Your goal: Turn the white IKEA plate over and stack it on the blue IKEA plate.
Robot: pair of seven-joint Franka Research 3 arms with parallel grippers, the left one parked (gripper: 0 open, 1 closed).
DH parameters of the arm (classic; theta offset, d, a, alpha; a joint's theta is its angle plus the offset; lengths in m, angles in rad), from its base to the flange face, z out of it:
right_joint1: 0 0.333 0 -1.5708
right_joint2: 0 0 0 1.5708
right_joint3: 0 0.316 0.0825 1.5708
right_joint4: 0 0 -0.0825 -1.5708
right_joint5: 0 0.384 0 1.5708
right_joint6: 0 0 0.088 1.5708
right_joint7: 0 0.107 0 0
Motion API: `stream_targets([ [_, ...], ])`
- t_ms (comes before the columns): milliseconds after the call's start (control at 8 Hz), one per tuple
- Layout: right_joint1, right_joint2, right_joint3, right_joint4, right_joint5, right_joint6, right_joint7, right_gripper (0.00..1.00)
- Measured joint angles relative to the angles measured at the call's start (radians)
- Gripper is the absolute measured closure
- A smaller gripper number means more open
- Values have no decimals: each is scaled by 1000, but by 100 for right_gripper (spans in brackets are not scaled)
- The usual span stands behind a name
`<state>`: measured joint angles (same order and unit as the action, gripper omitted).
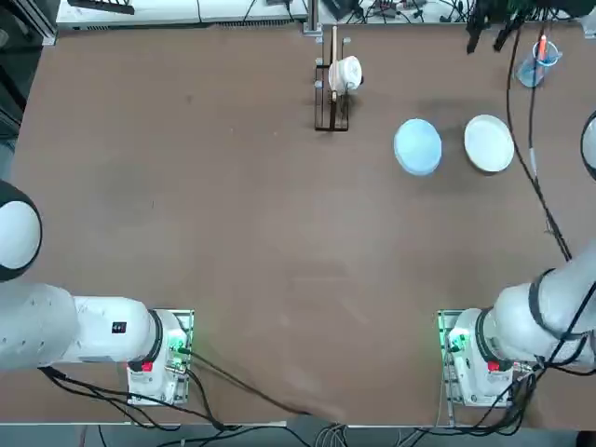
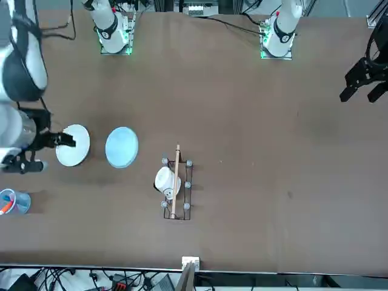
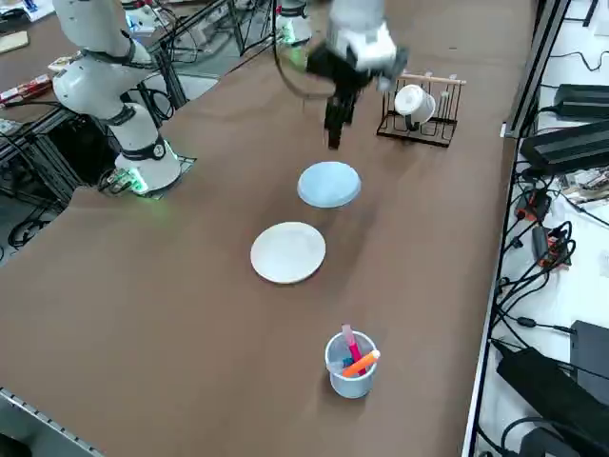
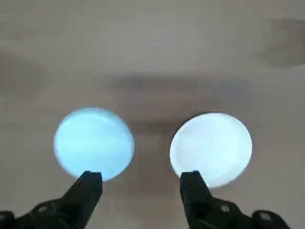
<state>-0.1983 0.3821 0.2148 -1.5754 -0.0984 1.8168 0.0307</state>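
The white IKEA plate (image 1: 489,143) lies flat on the brown table at the far right. The blue IKEA plate (image 1: 417,146) lies beside it, towards the table's middle, with a small gap between them. Both plates show in the right wrist view, white (image 4: 211,148) and blue (image 4: 93,143), seen from well above. My right gripper (image 4: 140,179) hangs high over the table, open, with nothing between its fingers. In the right side view the gripper (image 3: 334,133) points straight down in the air near the blue plate (image 3: 329,184), clear of the white plate (image 3: 288,251).
A wire and wood rack (image 1: 331,98) holding a small white cup (image 1: 346,74) stands at the far middle. A translucent blue cup (image 1: 537,65) with pens stands in the far right corner. A black cable (image 1: 535,177) hangs past the white plate.
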Motion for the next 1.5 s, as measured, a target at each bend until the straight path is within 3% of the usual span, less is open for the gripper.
stream_targets([
  [250,-61,-5,-4,-249,-11,250,-11,0],
  [375,-76,3,-5,-316,-38,305,-12,0],
  [1000,-97,109,-5,-358,-67,325,-14,4],
  [1250,-97,141,-5,-360,-78,328,-14,15],
  [1375,-97,148,-5,-360,-84,328,-14,36],
  [1500,-97,152,-5,-360,-98,328,-14,42],
])
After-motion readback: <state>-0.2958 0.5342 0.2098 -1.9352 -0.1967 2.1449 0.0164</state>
